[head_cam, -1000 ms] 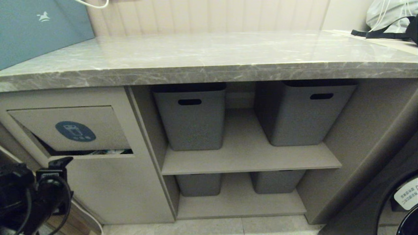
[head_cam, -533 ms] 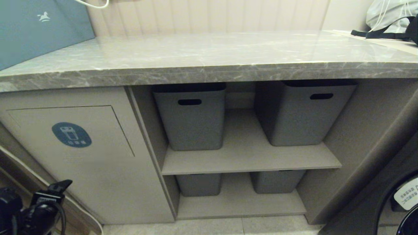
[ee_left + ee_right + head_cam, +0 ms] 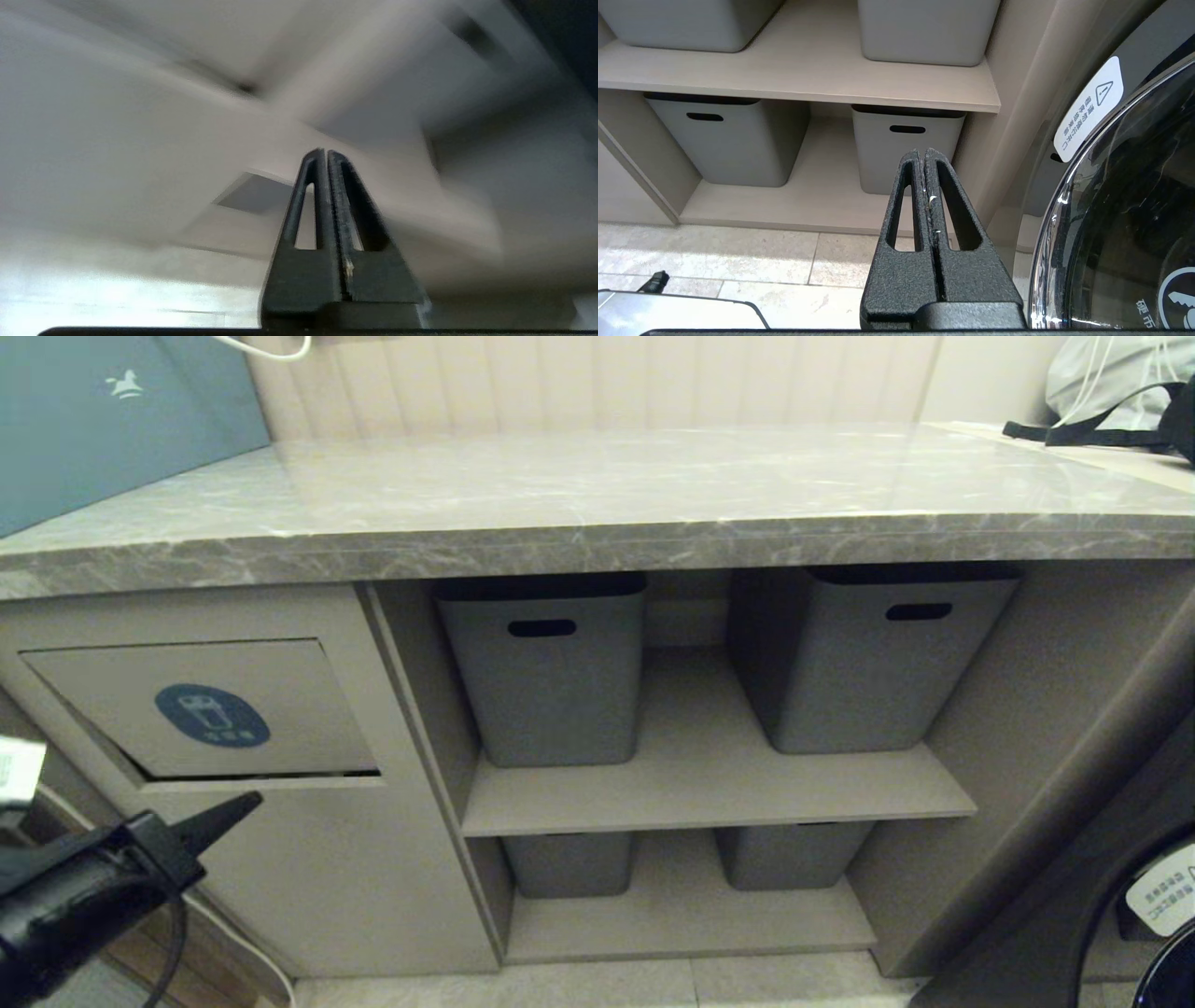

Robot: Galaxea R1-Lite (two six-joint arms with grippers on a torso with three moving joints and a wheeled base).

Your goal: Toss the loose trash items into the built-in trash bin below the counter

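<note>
The built-in trash bin flap (image 3: pixel 212 715), beige-grey with a dark blue oval icon, sits in the cabinet front under the left end of the grey marble counter (image 3: pixel 597 504). The flap is tipped slightly inward, with a thin dark gap along its lower edge. My left gripper (image 3: pixel 250 801) is shut on nothing, just below and in front of the flap, its tip pointing up and right. The left wrist view shows the same shut gripper (image 3: pixel 323 151) against a blurred cabinet. My right gripper (image 3: pixel 923 151) is shut and empty, low over the floor by the lower shelf. No loose trash items are in view.
Grey tubs (image 3: pixel 546 691) (image 3: pixel 859 672) stand on the shelves right of the bin, with more below. A blue-grey bag (image 3: pixel 103 420) stands on the counter's far left. A washing machine door (image 3: pixel 1125 224) is close on the right. A grey bag with black straps (image 3: pixel 1111 392) lies at the back right.
The flap, pushed in a second ago with trash showing in the gap, swung flush, then tipped slightly in again. My left gripper closed, turned, and now points up and right.
</note>
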